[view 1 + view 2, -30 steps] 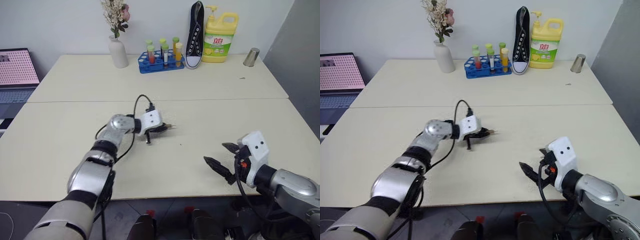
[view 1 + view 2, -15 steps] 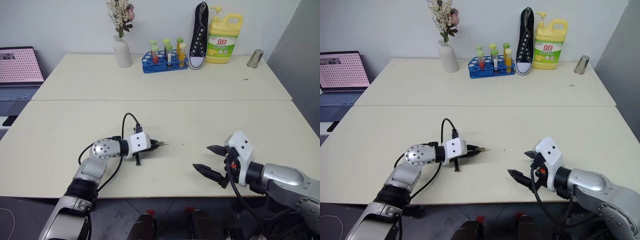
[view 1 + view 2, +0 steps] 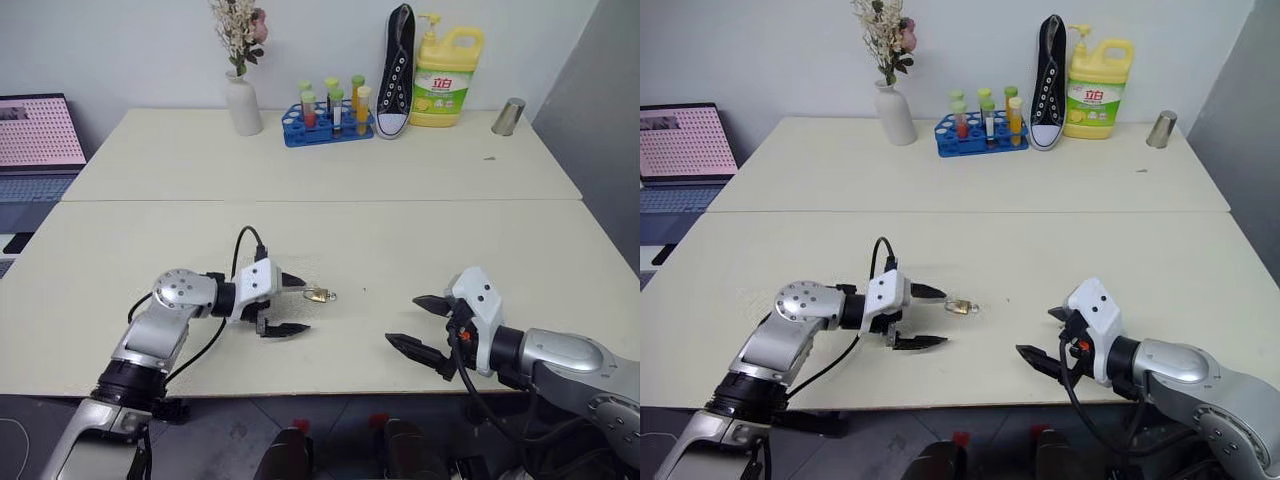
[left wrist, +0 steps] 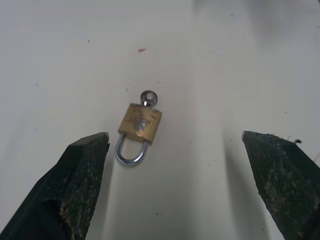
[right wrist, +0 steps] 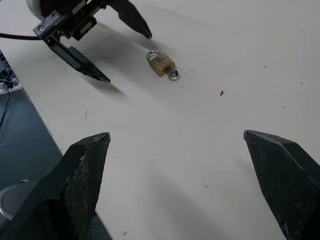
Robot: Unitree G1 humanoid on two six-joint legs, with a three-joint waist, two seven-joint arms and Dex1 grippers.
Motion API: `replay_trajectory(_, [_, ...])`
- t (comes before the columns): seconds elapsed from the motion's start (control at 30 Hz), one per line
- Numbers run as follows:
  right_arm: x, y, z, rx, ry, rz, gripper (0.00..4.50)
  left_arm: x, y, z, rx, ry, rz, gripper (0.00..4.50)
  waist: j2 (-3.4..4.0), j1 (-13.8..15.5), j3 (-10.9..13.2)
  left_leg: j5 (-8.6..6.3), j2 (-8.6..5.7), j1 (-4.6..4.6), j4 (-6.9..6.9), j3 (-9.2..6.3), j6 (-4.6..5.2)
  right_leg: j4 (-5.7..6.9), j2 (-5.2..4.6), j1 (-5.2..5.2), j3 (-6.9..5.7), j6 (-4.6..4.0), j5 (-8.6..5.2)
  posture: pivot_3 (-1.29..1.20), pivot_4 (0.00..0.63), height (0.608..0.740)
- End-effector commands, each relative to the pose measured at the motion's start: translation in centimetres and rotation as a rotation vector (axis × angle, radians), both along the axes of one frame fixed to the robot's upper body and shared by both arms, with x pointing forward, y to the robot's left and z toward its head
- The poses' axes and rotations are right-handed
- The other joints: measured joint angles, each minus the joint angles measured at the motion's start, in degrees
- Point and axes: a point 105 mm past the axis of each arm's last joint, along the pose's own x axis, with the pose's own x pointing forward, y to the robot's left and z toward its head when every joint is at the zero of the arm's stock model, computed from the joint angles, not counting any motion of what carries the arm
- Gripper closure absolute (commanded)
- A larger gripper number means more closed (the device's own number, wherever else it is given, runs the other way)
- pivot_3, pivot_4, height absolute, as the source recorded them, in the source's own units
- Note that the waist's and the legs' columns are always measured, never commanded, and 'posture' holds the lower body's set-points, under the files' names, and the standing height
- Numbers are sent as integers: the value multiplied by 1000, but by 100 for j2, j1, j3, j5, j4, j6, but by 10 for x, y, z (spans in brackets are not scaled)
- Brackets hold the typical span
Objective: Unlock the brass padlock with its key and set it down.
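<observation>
the brass padlock (image 4: pixel 139 122) lies flat on the table (image 3: pixel 400 240), loose — its silver shackle looks seated in the body (hard to be sure) and the key (image 4: pixel 147 97) sticks out of the opposite end. the left gripper (image 3: pixel 292 304) has its 2 fingers spread wide, just short of the lock, touching nothing. the right gripper (image 3: pixel 420 324) hangs well apart over the near edge — jaws wide too, empty.
</observation>
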Motion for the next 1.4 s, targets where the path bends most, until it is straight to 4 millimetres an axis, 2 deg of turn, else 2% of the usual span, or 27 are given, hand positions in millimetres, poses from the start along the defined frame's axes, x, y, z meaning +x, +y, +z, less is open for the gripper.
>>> replay_trajectory(0.03, [-1, 2, 9, 14, -44, 13, 0, 16, -2, 13, -1, -71, -25, 206, 0, 1, 0, 0, 0, -1, 1, 3, 0, -1, 0, 0, -2, 0, 0, 0, 150, 740])
replay_trajectory(0.2, [-2, 3, 9, 14, -43, 10, 0, 29, -13, 4, 35, -74, -95, 206, -1, -4, 0, 0, -1, -1, 0, 12, 0, -2, 0, 0, 0, 0, 0, 0, 150, 740])
replay_trajectory(0.37, [-3, 3, 9, 16, -45, 3, 0, 32, -24, -4, 50, -28, -163, 206, -2, -27, 1, 0, 0, -2, 0, 14, 0, 0, 2, -1, -3, 0, 0, 0, 150, 740])
replay_trajectory(0.6, [-5, 4, 8, 21, -43, -11, 0, 43, -23, -14, 130, -25, -149, 206, -3, -22, 1, 0, -2, -3, 2, 13, 0, 2, 1, -2, -3, 0, 0, 0, 150, 740])
replay_trajectory(0.93, [-5, 4, 9, 21, -41, -11, 0, 40, -25, -27, 176, 34, -165, 206, -3, -19, 0, 0, -2, -3, 3, 7, 1, 3, 1, 0, -4, 0, 0, 0, 150, 740])
replay_trajectory(1.03, [-5, 4, 9, 20, -42, -11, 0, 34, -19, -36, 233, 68, -187, 791, -2, -19, -3, 0, -2, -1, 3, 6, 1, 3, 1, 1, -4, 0, 0, 0, 150, 740])
replay_trajectory(1.3, [-5, 4, 9, 22, -44, -15, 0, 32, -12, -42, 289, 86, -170, 3305, 3, -18, -13, 1, -2, 10, 5, 7, 2, 6, 2, 13, -5, 1, 0, 0, 150, 740])
replay_trajectory(1.33, [-4, 4, 9, 22, -46, -16, 0, 33, -12, -42, 288, 72, -169, 3530, 3, -18, -14, 1, -2, 13, 5, 6, 2, 6, 2, 16, -5, 1, 0, 0, 150, 740])
replay_trajectory(1.4, [-4, 3, 10, 20, -56, -19, 0, 38, -14, -37, 255, 30, -138, 3547, 4, -18, -14, 1, -2, 17, 5, 6, 2, 6, 2, 20, -5, 1, 0, 0, 150, 740])
